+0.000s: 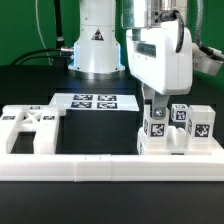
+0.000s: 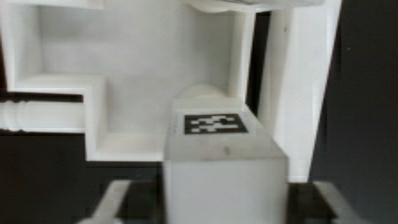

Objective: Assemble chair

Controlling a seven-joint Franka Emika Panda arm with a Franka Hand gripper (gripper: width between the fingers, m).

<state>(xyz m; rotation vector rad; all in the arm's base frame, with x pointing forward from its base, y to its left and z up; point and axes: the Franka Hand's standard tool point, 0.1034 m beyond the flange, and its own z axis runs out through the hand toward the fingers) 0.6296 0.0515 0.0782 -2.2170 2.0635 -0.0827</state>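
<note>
The chair's parts are white plastic with small black-and-white tags. The X-braced panel (image 1: 30, 126) lies flat at the exterior view's left. Several tagged blocks and legs (image 1: 185, 124) stand together at that view's right. My gripper (image 1: 157, 112) hangs straight over the nearest of them, a square tagged leg (image 1: 157, 128). In the wrist view that leg (image 2: 217, 140) stands between my fingers (image 2: 121, 200), with a dark finger pad against each side of it. The gripper (image 2: 214, 208) is just starting to open around the leg, still touching it. Behind the leg lies a larger white part (image 2: 107, 60).
The marker board (image 1: 95, 101) lies flat in the middle, in front of the robot's base (image 1: 95, 45). The long white border rail (image 1: 100, 166) runs along the front edge, just before the panel and the cluster. Cables trail at the back.
</note>
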